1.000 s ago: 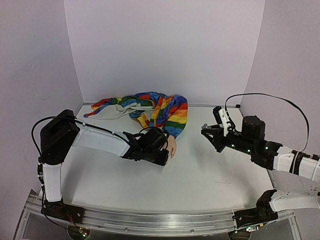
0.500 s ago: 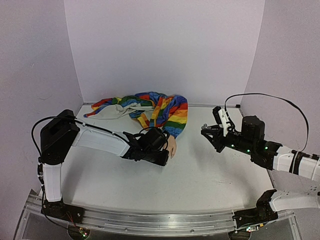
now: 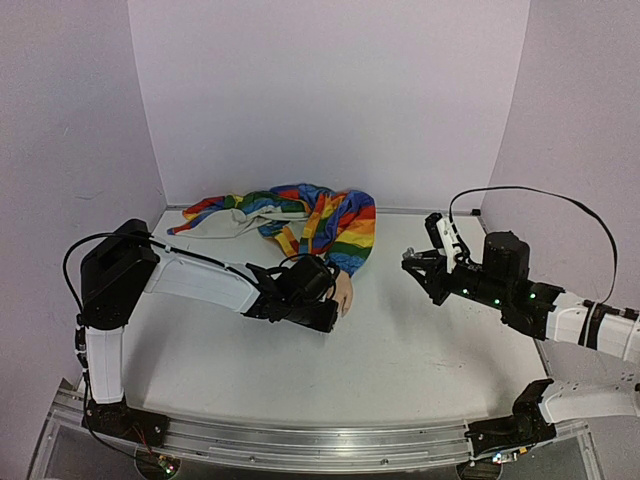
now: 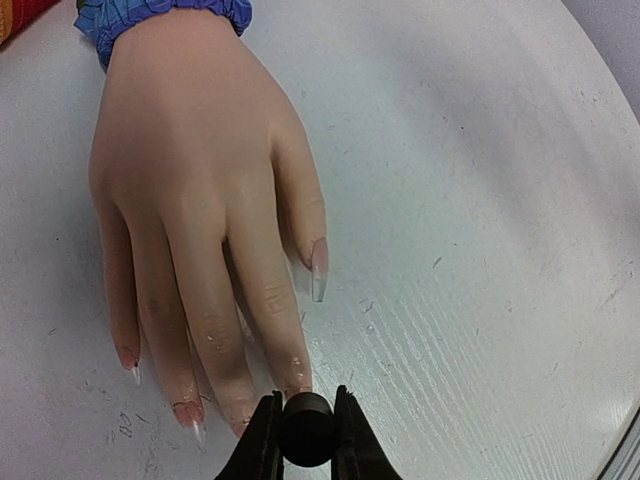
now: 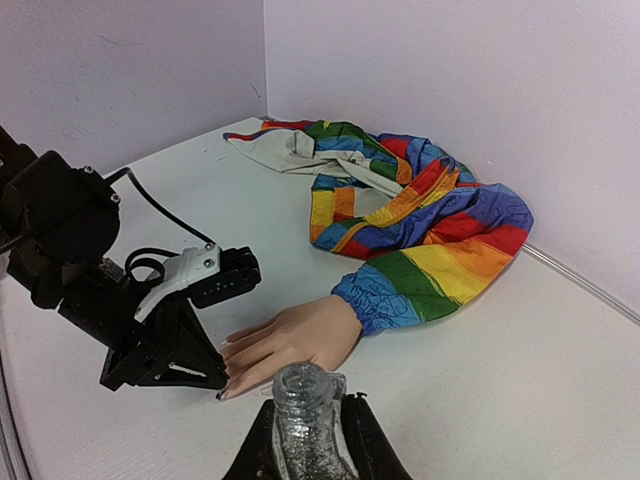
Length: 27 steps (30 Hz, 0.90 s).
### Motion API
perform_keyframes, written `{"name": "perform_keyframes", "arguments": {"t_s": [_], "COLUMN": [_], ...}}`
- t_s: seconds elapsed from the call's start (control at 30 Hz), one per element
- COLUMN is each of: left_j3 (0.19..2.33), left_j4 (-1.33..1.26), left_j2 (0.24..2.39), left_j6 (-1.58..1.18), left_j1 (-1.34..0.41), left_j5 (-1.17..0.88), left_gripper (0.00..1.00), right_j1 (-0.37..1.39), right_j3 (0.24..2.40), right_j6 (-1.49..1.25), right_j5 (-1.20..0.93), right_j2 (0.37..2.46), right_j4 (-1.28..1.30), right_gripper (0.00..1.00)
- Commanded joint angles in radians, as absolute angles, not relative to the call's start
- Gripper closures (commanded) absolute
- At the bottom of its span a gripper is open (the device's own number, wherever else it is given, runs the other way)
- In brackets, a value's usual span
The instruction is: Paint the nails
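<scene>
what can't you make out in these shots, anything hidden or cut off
- Left wrist: whatever hangs under the black cap in the left gripper is hidden by the cap and the bottom edge; contact with the nails cannot be told.
- Right wrist: the glass bottle in the right gripper is cut off by the bottom edge; fill unseen.
- Top external: the nails of the mannequin hand are too small.

Sleeve (image 3: pixel 335 228) lies behind the mannequin hand (image 3: pixel 344 291) — left tool (image 3: pixel 330 316) at its fingertips (image 4: pixel 292 372), right tool (image 3: pixel 412 262) well apart.
</scene>
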<state>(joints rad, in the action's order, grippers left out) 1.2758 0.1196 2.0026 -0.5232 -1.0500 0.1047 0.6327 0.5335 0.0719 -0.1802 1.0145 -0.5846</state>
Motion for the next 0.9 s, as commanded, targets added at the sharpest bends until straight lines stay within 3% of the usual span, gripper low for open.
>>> {"name": "perform_keyframes", "arguments": {"t_s": [0.0,0.87], "left_j3": [1.294,1.279], "left_j4": [0.071,0.072], "left_j2": [1.998,1.977], "left_j6": [-0.527,-0.557], "left_j1": [-1.048,-1.045], "left_j5": [0.104,0.103], "left_gripper": [1.00,1.00], "right_j1": [0.629,0.629], "right_j3": [0.537,0.539], "right_j6": [0.077,0.077], "right_j5": [-0.198,-0.206], "right_j2": [1.009,1.018], "right_j4": [-0.659,-0.660], "right_gripper": [1.00,1.00]}}
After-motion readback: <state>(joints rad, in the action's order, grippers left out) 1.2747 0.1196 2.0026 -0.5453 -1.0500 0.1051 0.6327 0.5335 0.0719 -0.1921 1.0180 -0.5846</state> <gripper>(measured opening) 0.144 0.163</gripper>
